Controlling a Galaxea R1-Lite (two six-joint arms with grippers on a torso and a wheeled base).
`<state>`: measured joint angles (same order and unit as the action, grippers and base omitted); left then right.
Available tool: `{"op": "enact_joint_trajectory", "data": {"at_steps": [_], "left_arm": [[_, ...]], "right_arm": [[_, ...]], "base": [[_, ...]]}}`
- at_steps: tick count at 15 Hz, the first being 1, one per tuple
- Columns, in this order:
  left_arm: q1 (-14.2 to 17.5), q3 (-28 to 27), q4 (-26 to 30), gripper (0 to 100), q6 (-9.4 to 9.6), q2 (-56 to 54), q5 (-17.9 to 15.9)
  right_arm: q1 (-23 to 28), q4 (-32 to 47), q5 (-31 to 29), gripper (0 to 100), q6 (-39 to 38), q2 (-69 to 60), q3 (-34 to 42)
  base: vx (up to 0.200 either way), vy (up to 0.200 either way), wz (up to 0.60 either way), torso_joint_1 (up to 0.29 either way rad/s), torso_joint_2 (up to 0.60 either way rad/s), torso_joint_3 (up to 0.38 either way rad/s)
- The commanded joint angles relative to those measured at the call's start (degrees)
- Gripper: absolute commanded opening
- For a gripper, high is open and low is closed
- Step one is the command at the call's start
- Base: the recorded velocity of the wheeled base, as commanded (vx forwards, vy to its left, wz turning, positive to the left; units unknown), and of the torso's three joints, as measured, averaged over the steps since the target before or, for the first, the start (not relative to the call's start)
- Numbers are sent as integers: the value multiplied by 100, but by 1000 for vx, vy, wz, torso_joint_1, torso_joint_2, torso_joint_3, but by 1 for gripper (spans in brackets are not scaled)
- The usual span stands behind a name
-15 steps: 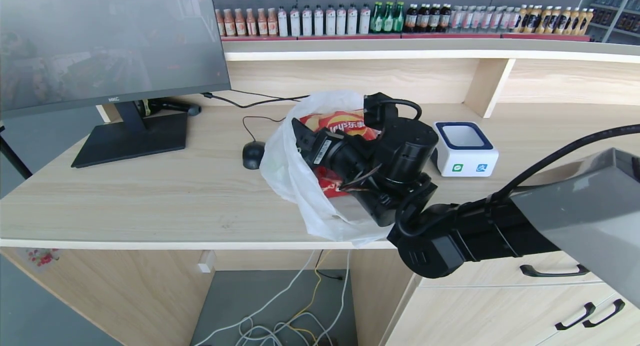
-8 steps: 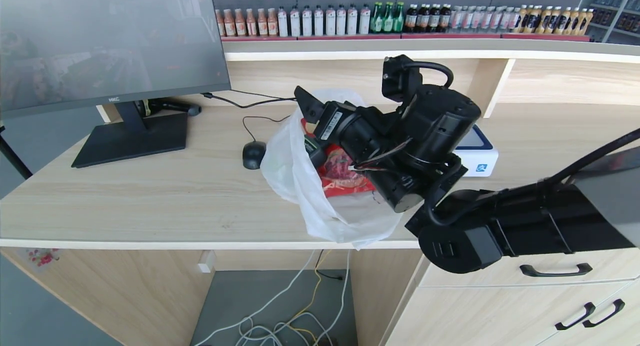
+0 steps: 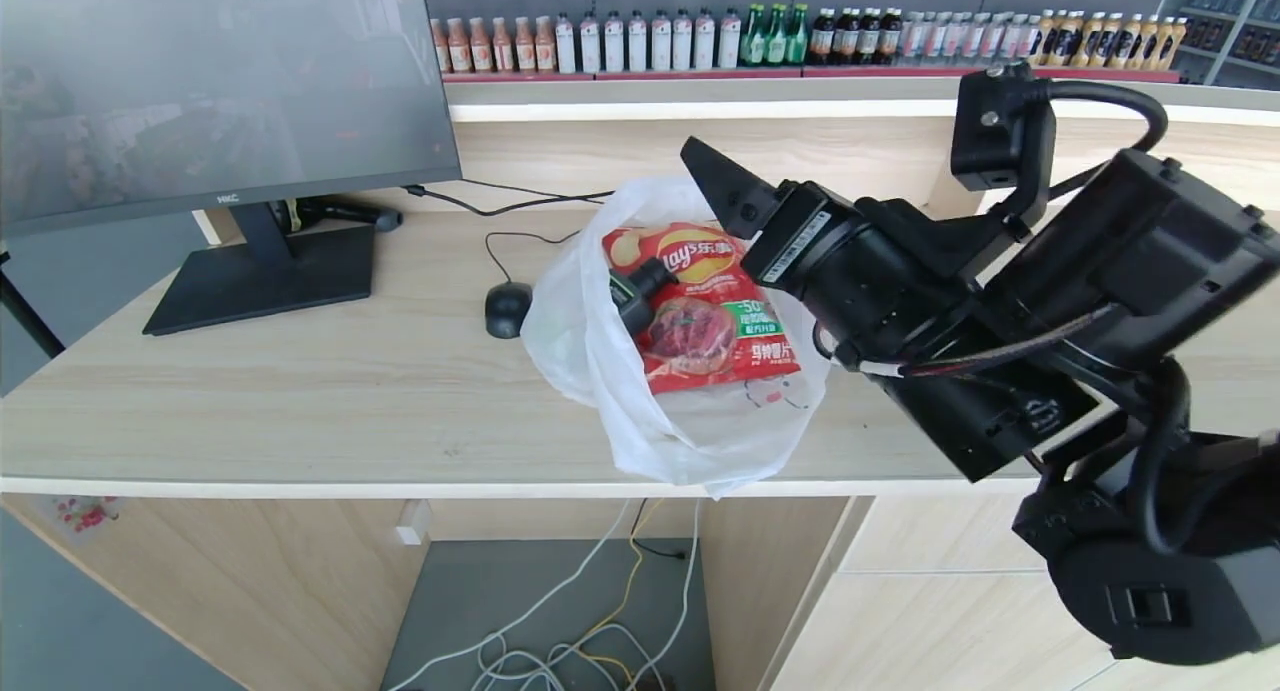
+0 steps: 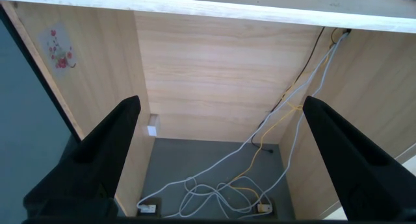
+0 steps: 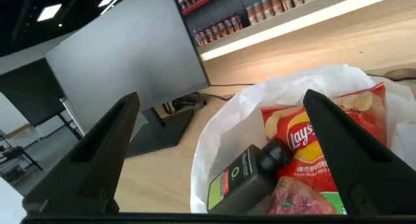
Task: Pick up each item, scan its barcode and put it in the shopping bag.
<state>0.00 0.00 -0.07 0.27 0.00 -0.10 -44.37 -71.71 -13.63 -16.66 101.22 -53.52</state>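
Counter inventory. One translucent white plastic shopping bag, with two items inside: one red crisp packet and one dark bottle with a green label and black cap. One black flat monitor; one black computer mouse. I carry two tools, the left gripper and the right gripper, two fingers each. Back-shelf drink bottles: one long row, too small to count.

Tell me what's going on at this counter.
A robot is bagging shop goods at a checkout counter. A white shopping bag sits open near the counter's front edge, with a red bag of chips and a dark bottle already inside. The right hand hangs open and empty just to the bag's right, above the counter. The left hand is open too, down below the counter top, facing the cables underneath, holding nothing.
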Motion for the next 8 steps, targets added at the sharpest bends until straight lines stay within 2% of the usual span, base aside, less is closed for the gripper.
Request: {"op": "enact_joint_trajectory", "data": {"at_steps": [1,2,3,4,5,7,8], "left_arm": [[0,0,-1,100,0,0,1],[-9,0,-1,100,0,0,1],[-9,0,-1,100,0,0,1],[0,0,-1,100,0,0,1],[0,0,-1,100,0,0,1],[0,0,-1,100,0,0,1],[-9,0,-1,100,0,0,1]], "right_arm": [[-10,-871,212,100,120,-1456,2539],[-10,-1153,405,100,172,-1676,3181],[25,-1566,809,100,322,-2053,4192],[25,-1733,915,100,374,-2352,4868],[25,-1750,915,100,374,-2475,5097],[25,-1188,906,100,207,-3293,5352],[60,-511,862,100,120,-3785,5352]], "base": [[0,0,0,0,0,0],[0,0,0,0,0,0],[0,0,0,0,0,0],[0,0,0,0,0,0],[0,0,0,0,0,0],[0,0,0,0,0,0],[0,0,0,0,0,0]]}}
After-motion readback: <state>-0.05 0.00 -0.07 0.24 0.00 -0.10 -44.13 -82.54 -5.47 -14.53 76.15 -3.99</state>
